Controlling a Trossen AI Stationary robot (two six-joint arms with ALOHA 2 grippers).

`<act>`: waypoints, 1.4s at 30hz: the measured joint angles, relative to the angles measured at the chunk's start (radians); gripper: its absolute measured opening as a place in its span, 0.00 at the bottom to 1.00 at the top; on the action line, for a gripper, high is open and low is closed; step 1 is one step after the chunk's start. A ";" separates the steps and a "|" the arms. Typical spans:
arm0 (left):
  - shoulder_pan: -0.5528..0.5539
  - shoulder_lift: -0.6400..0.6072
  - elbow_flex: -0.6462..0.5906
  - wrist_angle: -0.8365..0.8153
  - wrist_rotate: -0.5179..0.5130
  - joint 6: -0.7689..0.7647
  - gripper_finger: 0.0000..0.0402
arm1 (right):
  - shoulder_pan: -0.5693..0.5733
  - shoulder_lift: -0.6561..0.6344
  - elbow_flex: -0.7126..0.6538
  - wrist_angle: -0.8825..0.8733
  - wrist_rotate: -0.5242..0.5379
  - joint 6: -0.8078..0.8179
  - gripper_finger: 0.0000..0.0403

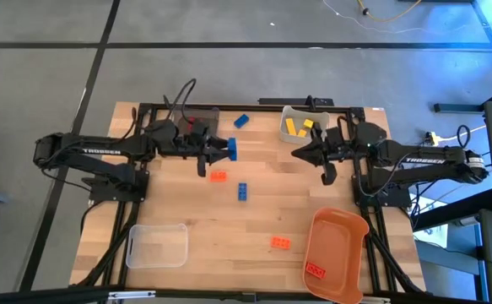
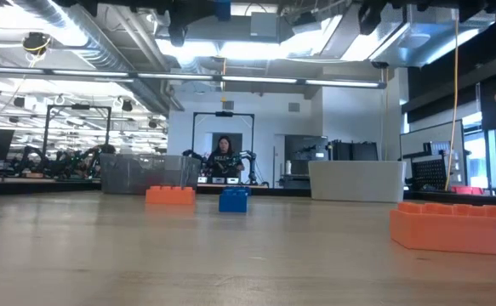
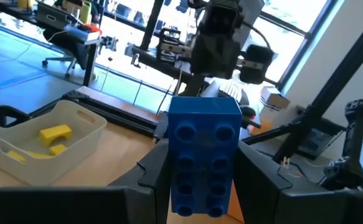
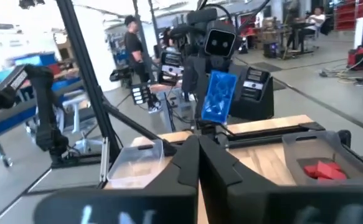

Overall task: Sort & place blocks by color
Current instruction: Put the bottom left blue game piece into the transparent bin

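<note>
My left gripper [image 1: 225,150] hovers over the table's far middle, shut on a blue brick [image 3: 205,155]. My right gripper [image 1: 299,152] faces it from the right, shut and holding nothing [image 4: 198,163]. On the table lie an orange brick [image 1: 218,176], a blue brick [image 1: 242,192], an orange brick [image 1: 280,242] and, farther back, a blue brick [image 1: 241,121]. Yellow bricks [image 1: 296,127] lie in the pale bin [image 1: 284,133]. A red brick [image 1: 316,270] lies in the orange bin [image 1: 347,221]. My left gripper pinches the blue brick by its two long sides [image 3: 172,180], one dark finger [image 3: 153,177] on each side. The fingers come in level, pointing toward the table's right. The brick is lifted clear of the table, its studded face toward the wrist.
A dark bin [image 1: 202,113] at the far left holds a red brick [image 4: 321,168]. A clear bin [image 1: 157,245] stands at the near left. Black frame rails run along the table's far and side edges. A person [image 2: 224,157] sits in the room beyond.
</note>
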 joint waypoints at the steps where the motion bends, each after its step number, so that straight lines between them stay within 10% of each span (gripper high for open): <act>1: 0.000 0.000 0.000 0.001 0.001 0.001 0.31 | -0.014 0.000 0.000 -0.008 -0.023 -0.009 0.01; 26: -0.031 -0.010 0.000 -0.213 0.151 -0.117 0.31 | -0.032 0.002 0.000 -0.067 -0.045 -0.014 0.00; 42: -0.768 -0.021 0.020 -0.763 0.003 -0.846 0.31 | -0.032 0.016 0.000 -0.163 -0.046 -0.039 0.00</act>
